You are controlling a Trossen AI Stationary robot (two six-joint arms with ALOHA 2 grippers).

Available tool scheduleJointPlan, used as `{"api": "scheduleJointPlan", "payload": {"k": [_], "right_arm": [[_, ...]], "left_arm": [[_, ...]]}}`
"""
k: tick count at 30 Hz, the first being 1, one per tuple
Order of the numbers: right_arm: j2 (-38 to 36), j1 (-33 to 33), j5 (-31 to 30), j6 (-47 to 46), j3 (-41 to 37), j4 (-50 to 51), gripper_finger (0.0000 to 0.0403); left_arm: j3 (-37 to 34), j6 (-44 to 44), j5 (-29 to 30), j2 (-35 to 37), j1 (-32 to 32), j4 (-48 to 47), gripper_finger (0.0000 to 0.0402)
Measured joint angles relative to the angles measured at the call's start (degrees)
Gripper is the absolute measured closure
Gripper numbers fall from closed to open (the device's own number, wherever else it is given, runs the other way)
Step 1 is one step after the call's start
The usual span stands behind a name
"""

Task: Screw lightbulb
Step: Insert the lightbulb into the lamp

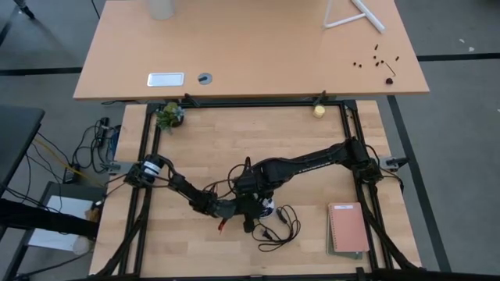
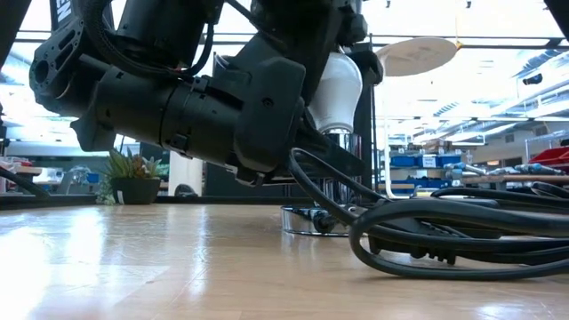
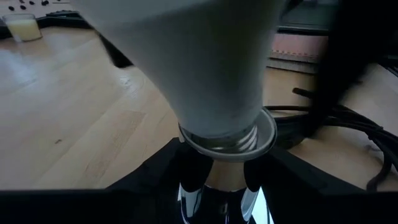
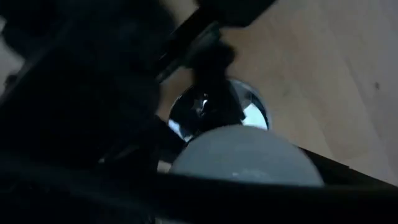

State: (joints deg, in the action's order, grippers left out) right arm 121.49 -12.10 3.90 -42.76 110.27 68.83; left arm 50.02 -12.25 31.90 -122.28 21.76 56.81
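Claws meet at the bench (image 1: 187,144) front: the left claw (image 1: 234,208) is holding the socket (image 2: 311,218), while the lightbulb (image 2: 333,89) stands upright in it, with the right claw (image 1: 262,201) at the bulb, its grip not discernible. Thin, slippery glass is judged fragile; gentle holding at the widest part is advised.

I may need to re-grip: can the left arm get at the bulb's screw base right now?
No. The left gripper is holding the silver socket, and the lightbulb's threaded base sits inside its rim. The right gripper crowds the same spot, so room is tight.
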Motion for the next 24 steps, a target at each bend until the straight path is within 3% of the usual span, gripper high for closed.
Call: {"api": "scheduleJointPlan", "payload": {"k": [9, 24], "right_arm": [[0.0, -3.21, -1.3, 11.24, 0.21, 0.25, 0.0077], [0.04, -2.88, -3.27, 16.38, 0.21, -1.27, 0.0086]], "left_arm": [[0.0, 1.03, 0.0, 0.02, -0.04, 0.05, 0.0211], [0.0, 1.44, -0.28, 0.02, -0.02, 0.38, 0.0211]]}}
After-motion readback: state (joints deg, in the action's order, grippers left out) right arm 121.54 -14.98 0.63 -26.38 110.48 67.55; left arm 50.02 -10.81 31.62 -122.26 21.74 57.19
